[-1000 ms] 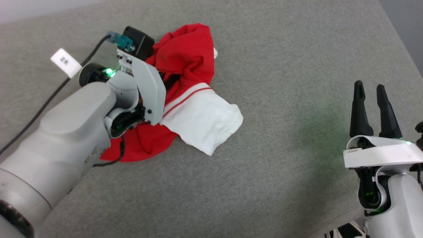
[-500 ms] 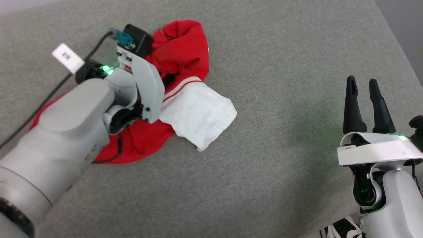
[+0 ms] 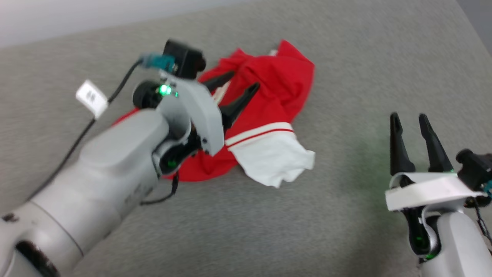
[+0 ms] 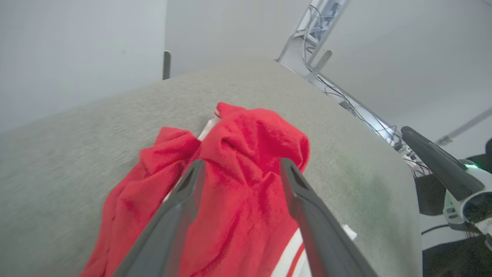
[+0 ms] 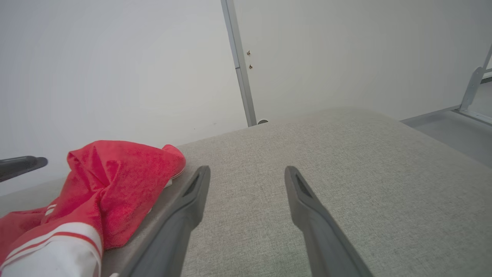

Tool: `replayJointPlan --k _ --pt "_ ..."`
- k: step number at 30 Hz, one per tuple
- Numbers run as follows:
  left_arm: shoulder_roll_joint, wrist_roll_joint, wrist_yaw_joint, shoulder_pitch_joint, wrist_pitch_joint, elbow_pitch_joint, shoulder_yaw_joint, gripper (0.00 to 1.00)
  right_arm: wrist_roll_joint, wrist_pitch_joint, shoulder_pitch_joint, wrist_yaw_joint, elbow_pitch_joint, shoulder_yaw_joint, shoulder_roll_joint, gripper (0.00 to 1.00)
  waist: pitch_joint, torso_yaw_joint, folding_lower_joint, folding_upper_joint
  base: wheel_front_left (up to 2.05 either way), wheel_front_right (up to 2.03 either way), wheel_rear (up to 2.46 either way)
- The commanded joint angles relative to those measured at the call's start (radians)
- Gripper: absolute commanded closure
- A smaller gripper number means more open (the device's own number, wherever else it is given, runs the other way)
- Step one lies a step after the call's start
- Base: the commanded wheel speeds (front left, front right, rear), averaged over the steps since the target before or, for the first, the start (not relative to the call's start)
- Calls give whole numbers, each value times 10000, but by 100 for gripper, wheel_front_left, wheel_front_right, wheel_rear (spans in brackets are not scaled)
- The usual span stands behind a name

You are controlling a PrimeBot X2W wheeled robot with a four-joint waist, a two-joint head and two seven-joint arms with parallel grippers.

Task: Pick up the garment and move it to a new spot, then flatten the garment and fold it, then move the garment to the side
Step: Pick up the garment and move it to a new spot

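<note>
The garment [image 3: 276, 88] lies in a crumpled red heap on the grey surface [image 3: 346, 57], with a white panel and red-and-white striped trim [image 3: 276, 156] at its near edge. My left gripper [image 3: 245, 79] hovers just above the heap's left part, open, with nothing between its fingers. The left wrist view looks down between the spread fingers of the left gripper [image 4: 242, 163] onto the red folds of the garment [image 4: 250, 138]. My right gripper [image 3: 408, 116] stands open at the lower right, well clear of the cloth. In the right wrist view the right gripper [image 5: 247, 169] is open over bare surface and the garment [image 5: 115, 177] lies to its left.
A black cable with a white tag [image 3: 91, 98] trails from my left wrist across the surface. The surface's far edge [image 4: 230, 65] meets a pale wall, and a metal frame with wires [image 4: 326, 23] stands past it. My right gripper's finger [image 4: 434, 157] shows at the left wrist view's right side.
My left gripper has opened and let go of the garment, and now stands above it. The garment rests in a heap. The head camera has shifted; the right gripper stays open.
</note>
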Motion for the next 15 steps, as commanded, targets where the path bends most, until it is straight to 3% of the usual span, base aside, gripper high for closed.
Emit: replayJointPlan --k 1,7,12,15 --pt "31 -94 0 362 -256 -23 -22 0 -60 -8 153 38 71 -34 -160 0 -1171 1232 0 0 0 0 0" --pt "399 -690 0 1878 -1718 102 137 0 -194 -8 620 38 629 33 -671 0 -2102 2380 0 0 0 0 0" --pt "773 -845 0 3597 -2003 229 585 0 -144 -6 1249 38 1040 -25 -1064 0 -2775 3209 0 0 0 0 0" --pt "972 -406 0 4607 -2015 290 1390 0 -50 -8 1815 38 1150 -197 -1193 0 -3212 3668 0 0 0 0 0"
